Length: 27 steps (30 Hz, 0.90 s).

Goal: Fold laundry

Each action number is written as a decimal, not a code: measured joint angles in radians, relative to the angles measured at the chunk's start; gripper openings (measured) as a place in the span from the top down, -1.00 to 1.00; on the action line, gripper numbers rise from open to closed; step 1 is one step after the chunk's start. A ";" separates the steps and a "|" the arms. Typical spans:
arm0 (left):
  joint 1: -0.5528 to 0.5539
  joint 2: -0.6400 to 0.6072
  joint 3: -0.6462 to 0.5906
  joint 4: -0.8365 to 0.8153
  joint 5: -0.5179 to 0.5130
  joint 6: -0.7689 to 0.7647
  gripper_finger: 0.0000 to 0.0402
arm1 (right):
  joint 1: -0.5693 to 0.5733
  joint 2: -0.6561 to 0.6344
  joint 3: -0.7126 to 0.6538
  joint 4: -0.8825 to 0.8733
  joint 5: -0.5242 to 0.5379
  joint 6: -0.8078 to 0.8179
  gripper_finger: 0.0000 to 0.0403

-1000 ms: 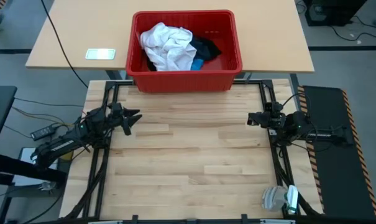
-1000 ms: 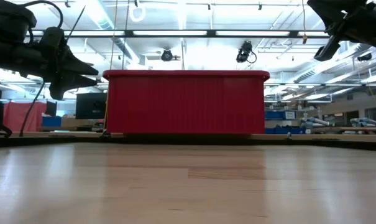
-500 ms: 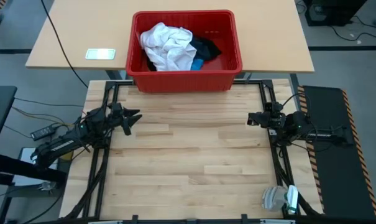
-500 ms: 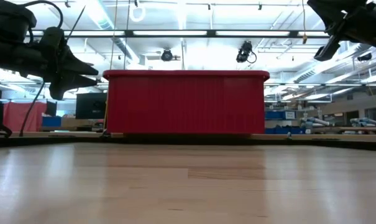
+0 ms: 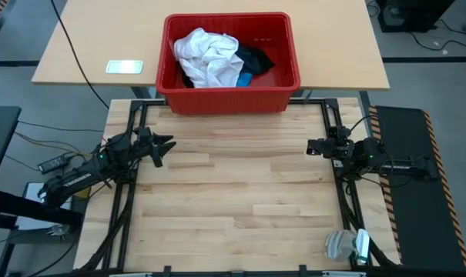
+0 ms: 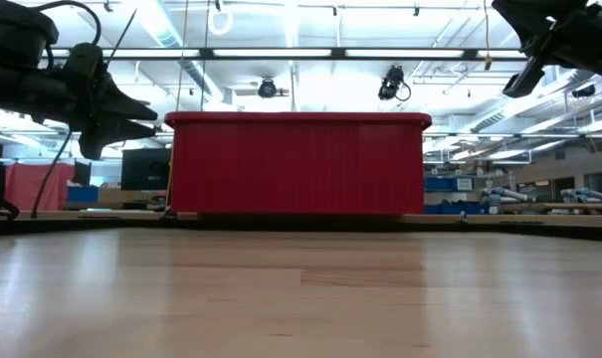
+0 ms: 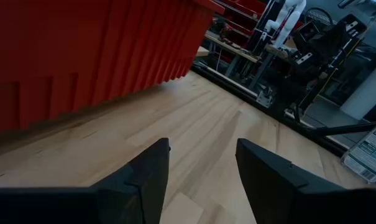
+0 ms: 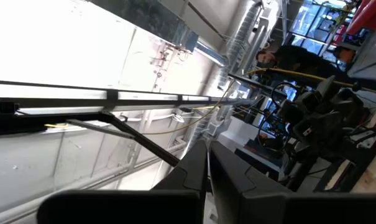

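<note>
The laundry, a heap with a crumpled white cloth shirt [image 5: 209,55], a small bright blue piece [image 5: 243,78] and black garments [image 5: 256,58], lies inside the red ribbed plastic crate [image 5: 286,46]. The pale wooden slatted worktop [image 5: 233,192] in front of the crate is bare except for a small grey-white item near its front right corner. The left claw [image 5: 165,145] hovers near the crate's front left corner, fingers apart. The right claw [image 5: 311,145] hovers off the crate's front right corner, fingers together. The likely risks are a claw catching the crate's tall wall, or snagging several tangled garments at once.
</note>
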 joint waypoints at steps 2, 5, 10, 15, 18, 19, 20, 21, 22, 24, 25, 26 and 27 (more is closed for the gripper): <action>0.000 0.000 0.000 0.010 0.000 -0.019 0.04 | 0.000 0.000 0.000 0.000 0.000 0.000 0.87; 0.000 0.000 0.000 0.034 0.000 -0.037 0.04 | 0.000 0.000 0.000 0.000 0.000 0.000 0.87; 0.000 -0.001 0.000 0.079 0.002 -0.139 0.04 | 0.000 0.000 0.000 0.000 0.000 0.000 0.87; 0.000 0.001 0.000 0.095 0.000 -0.162 0.04 | 0.000 0.000 0.000 0.000 0.000 0.000 0.87; 0.000 0.001 0.000 0.100 0.000 -0.183 0.04 | 0.000 0.000 0.000 0.000 0.000 0.000 0.87; 0.000 0.007 0.000 0.100 0.001 -0.189 0.04 | 0.000 0.000 0.000 0.000 0.000 0.000 0.87; 0.000 0.010 0.000 0.102 0.000 -0.188 0.04 | 0.000 0.000 0.000 0.000 0.000 0.000 0.87; 0.000 0.010 0.000 0.103 0.000 -0.181 0.04 | 0.000 0.000 0.000 0.000 0.000 0.000 0.87; 0.000 0.010 0.000 0.106 0.000 -0.174 0.04 | 0.000 0.000 0.000 0.000 0.003 0.000 0.87; 0.000 0.019 0.000 0.115 -0.012 -0.173 0.04 | 0.000 0.000 0.000 0.000 0.045 0.000 0.87; 0.000 0.021 0.000 0.116 -0.034 -0.176 0.04 | -0.001 0.000 0.000 0.000 0.083 -0.003 0.87; 0.000 0.021 0.000 0.120 -0.057 -0.176 0.04 | -0.002 0.000 0.000 0.000 0.117 -0.020 0.87; 0.000 0.020 0.000 0.129 -0.079 -0.176 0.04 | -0.004 0.000 0.000 0.000 0.145 -0.054 0.87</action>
